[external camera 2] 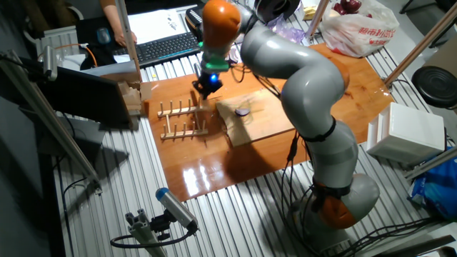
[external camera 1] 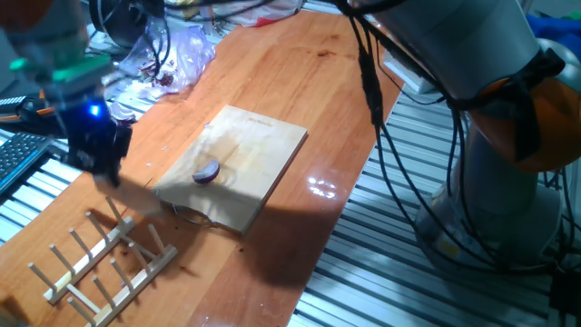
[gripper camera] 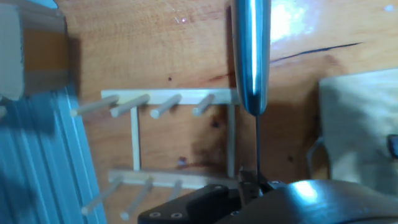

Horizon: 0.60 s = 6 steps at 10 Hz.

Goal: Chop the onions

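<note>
While the gripper (external camera 1: 107, 173) pinches a knife (gripper camera: 251, 56) above the rack (external camera 1: 104, 263), the onion (external camera 1: 207, 173) lies well apart.

Glossy varnished wooden table (external camera 1: 300, 109), matt pale wooden board (external camera 1: 250, 154), bare-wood dowel rack (external camera 1: 104, 263).

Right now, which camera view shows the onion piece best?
One fixed view shows the onion piece best: it lies close and unobstructed on the cutting board. The other fixed view shows it only as a tiny dark spot. The hand view barely catches it at the right edge.

Wooden peg rack (external camera 1: 109, 263) beside cutting board (external camera 1: 241, 168) on table (external camera 1: 300, 73)
</note>
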Each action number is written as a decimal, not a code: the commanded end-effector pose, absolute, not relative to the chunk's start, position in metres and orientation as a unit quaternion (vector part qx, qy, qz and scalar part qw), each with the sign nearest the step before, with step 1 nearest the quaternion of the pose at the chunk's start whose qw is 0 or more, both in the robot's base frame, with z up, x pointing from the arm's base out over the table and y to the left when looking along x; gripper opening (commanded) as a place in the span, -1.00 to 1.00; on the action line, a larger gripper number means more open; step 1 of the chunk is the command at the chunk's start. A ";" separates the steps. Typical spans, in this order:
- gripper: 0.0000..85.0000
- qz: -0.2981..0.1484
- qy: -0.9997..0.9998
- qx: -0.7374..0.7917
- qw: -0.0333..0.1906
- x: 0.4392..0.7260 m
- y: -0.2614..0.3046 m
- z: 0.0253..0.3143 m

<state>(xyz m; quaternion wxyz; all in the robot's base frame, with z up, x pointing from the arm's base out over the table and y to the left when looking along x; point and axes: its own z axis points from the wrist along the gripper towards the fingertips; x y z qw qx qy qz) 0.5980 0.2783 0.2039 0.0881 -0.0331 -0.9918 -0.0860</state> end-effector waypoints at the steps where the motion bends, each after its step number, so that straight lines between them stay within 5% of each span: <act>1: -1.00 -0.067 -0.994 -0.021 0.084 0.600 0.260 0.210; 3: -1.00 -0.028 -0.998 0.005 0.056 0.605 0.236 0.207; 6: -1.00 -0.035 -0.998 0.024 0.050 0.606 0.200 0.192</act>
